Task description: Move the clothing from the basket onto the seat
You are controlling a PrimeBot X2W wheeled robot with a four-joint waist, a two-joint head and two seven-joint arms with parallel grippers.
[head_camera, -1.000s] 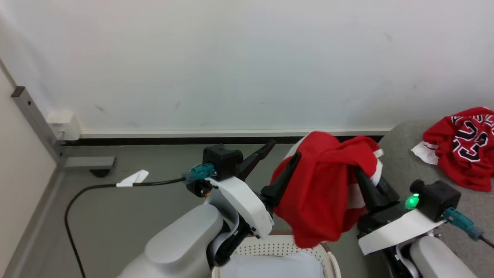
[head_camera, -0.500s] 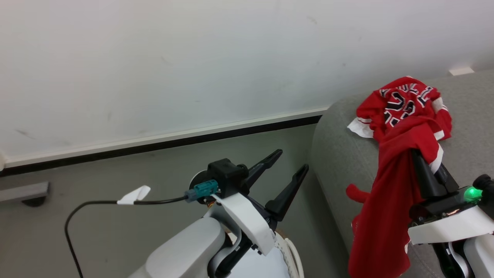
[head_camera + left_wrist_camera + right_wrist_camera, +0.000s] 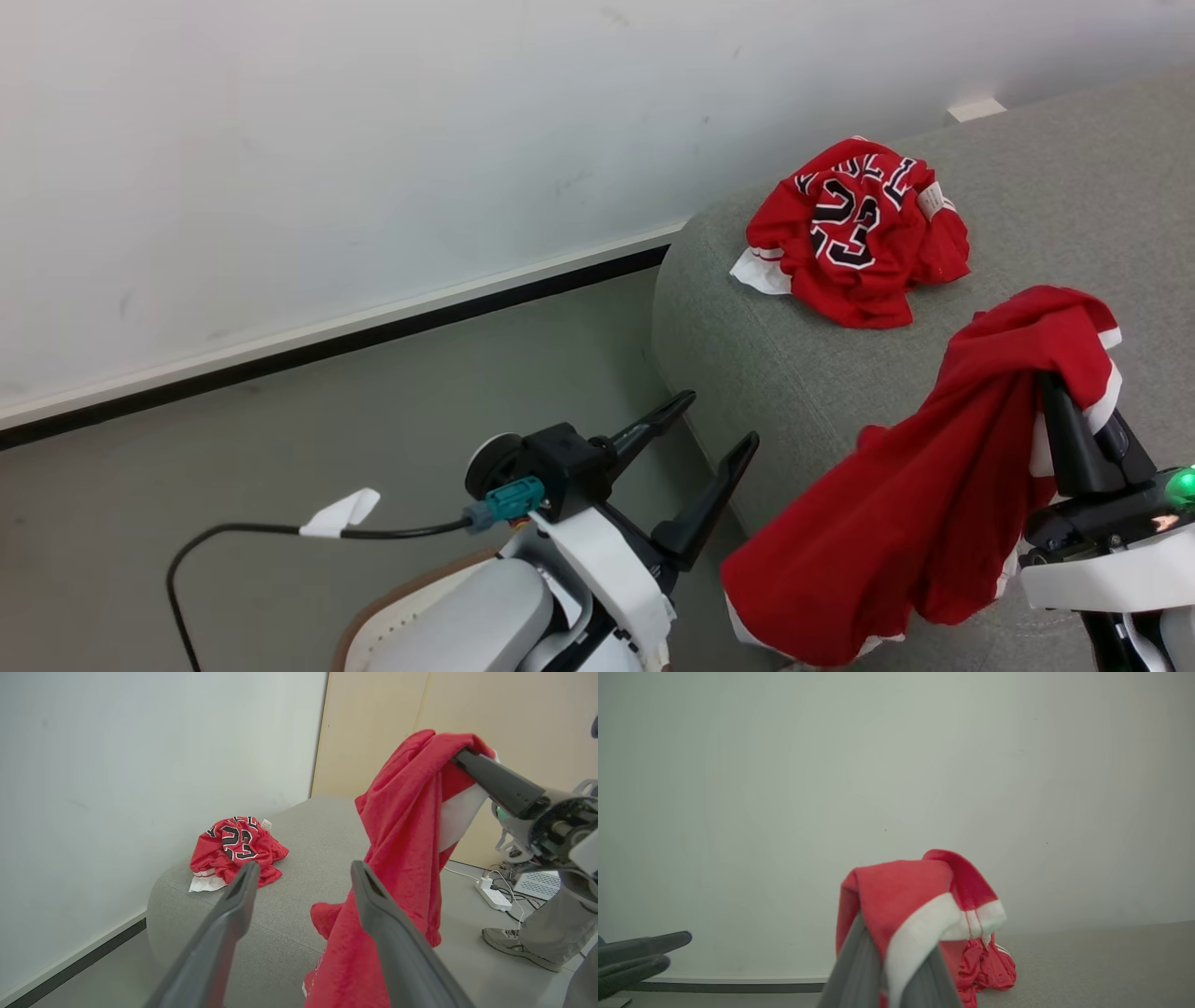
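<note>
Basket [image 3: 392, 602] rim is seen nearest, below the left gripper [image 3: 718, 419], whose fingers are spread wide and empty. A red garment [image 3: 934, 504] is clamped in the closed right gripper [image 3: 1055, 392] and hung by the seat [image 3: 766, 373] edge. Farther back, a numbered jersey [image 3: 854, 243] is laid crumpled on the seat.

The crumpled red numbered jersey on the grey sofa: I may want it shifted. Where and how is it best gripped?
Probably the raised folds at the middle of the crumpled red numbered jersey, coming straight down from above with jaws open. It lies heaped on the grey fabric sofa, so folds stand up to pinch, while its white-trimmed hem lies flat.
</note>
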